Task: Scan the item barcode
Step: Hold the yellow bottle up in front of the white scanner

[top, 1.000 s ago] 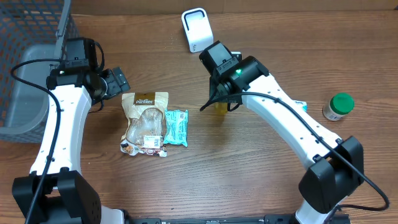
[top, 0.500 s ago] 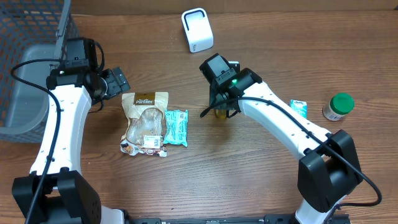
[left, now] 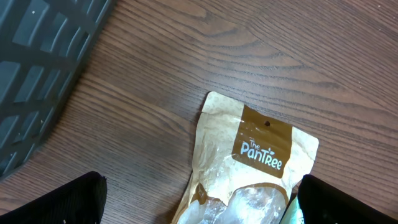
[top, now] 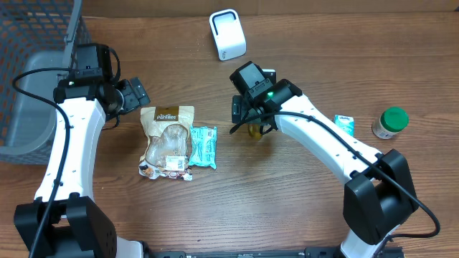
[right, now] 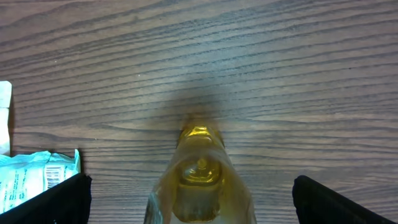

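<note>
Right end effector stands spread wide at the centre of the frame, its arm stretched in from the lower right. The yellow bottle sits between its fingers, not pinched. Left end effector, also spread, hovers at upper left over the brown pouch.

Both arms bent at the elbow, left gripper and right gripper angled downward, jaws spread wide.

Probably a lab: wood table, scanner, basket.
</note>
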{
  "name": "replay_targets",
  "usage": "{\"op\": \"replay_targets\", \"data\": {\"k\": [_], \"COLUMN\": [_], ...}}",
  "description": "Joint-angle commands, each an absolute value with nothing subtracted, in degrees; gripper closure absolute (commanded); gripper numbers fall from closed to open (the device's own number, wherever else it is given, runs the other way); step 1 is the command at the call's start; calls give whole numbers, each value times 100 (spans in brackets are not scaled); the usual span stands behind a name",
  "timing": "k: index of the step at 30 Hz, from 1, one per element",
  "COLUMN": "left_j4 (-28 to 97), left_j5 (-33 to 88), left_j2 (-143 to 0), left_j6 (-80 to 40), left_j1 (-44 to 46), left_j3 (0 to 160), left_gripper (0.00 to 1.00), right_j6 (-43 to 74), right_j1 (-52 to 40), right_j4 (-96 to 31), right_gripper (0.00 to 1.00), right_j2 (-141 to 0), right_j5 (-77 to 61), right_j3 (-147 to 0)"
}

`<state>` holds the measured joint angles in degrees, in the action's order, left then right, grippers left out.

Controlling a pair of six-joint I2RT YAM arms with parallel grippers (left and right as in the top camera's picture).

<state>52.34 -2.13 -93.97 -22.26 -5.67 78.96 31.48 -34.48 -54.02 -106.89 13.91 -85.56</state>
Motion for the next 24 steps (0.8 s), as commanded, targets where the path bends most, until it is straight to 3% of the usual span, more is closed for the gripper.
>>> {"op": "replay_targets", "data": {"k": [1, 5, 10, 15, 24], "left_j4": [5225, 5225, 5225, 5225, 5225], "left_j5": [-187, -187, -187, -187, -187], "left_j2": [-9336, -9336, -9336, -9336, -9336], "left_j6": [-2182, -2182, -2182, -2182, -2182], "left_j1": [-561, -561, -561, -561, -561], "left_j3": [7966, 7966, 7966, 7966, 7966], "left_gripper": [0, 1, 0, 1, 0], "right_j6": [3173, 3173, 3170, 3168, 2034], "right_j1": [-3437, -3439, -3437, -3437, -3439], "right_j4": [-5430, -5505, -5509, -5273, -5623], "right_gripper": [10, 25, 33, 64, 75], "right_j2": [-10654, -10654, -10654, -10652, -10619], "right_j5": [1452, 1452, 1452, 1452, 1455], "right_j3": [-8521, -8517, -8519, -8525, -9673]}}
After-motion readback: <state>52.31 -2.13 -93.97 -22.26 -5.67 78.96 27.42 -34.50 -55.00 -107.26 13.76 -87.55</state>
